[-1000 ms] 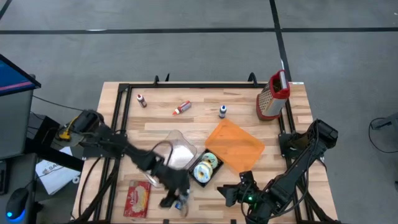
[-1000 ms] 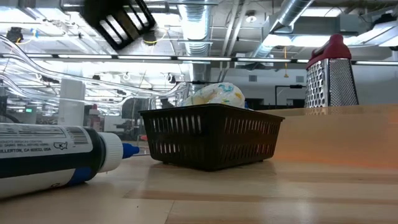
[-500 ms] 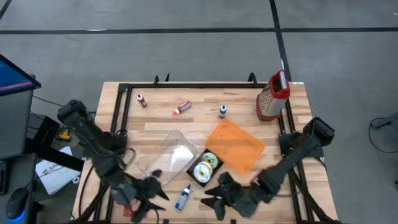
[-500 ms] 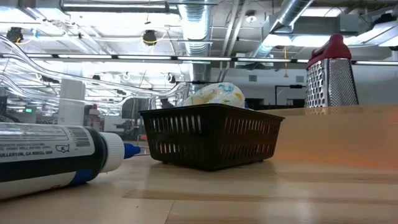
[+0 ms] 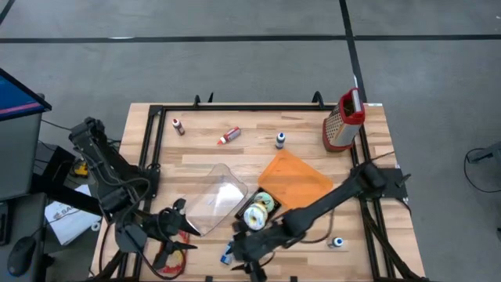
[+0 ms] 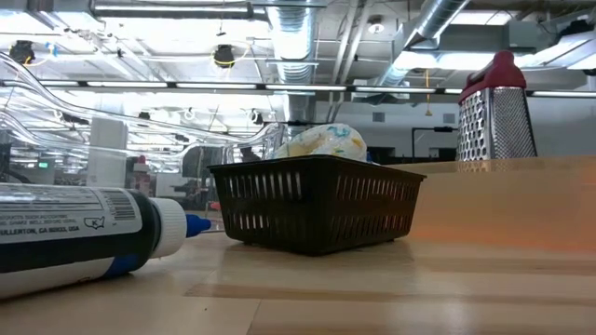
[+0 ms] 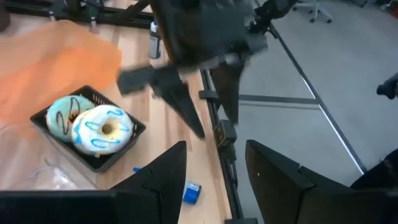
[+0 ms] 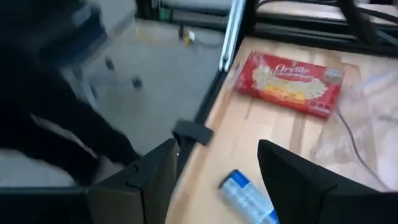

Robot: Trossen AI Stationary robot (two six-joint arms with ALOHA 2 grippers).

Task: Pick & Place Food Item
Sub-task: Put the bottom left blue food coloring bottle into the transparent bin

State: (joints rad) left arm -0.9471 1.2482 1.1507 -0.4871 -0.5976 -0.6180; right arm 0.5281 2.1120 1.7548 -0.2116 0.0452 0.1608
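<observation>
Two iced donuts point(image 5: 258, 210) point(image 7: 99, 127) lie in a black basket point(image 6: 317, 200) near the table's middle front. A red popcorn packet point(image 8: 289, 81) lies flat at the near left corner. A white and blue bottle point(image 5: 227, 252) point(image 6: 74, 237) lies on its side by the near edge. My left gripper point(image 5: 182, 227) point(image 7: 214, 180) hangs open above the near left area and points toward the basket. My right gripper point(image 5: 244, 254) point(image 8: 217, 180) is open and hovers over the bottle, pointing toward the packet. Neither holds anything.
A clear plastic container point(image 5: 215, 197) sits beside the basket, with an orange sheet point(image 5: 297, 182) to its right. A metal grater point(image 5: 342, 121) stands at the far right corner. Three small bottles point(image 5: 228, 136) lie along the far side, and a small object point(image 5: 337, 243) lies near right.
My left gripper has drawn back from above the bottle toward the table's left edge and has risen. My right gripper has swept along the near edge toward the left, as far as the bottle, and has rolled as it went. The bottle has stayed lying in place.
</observation>
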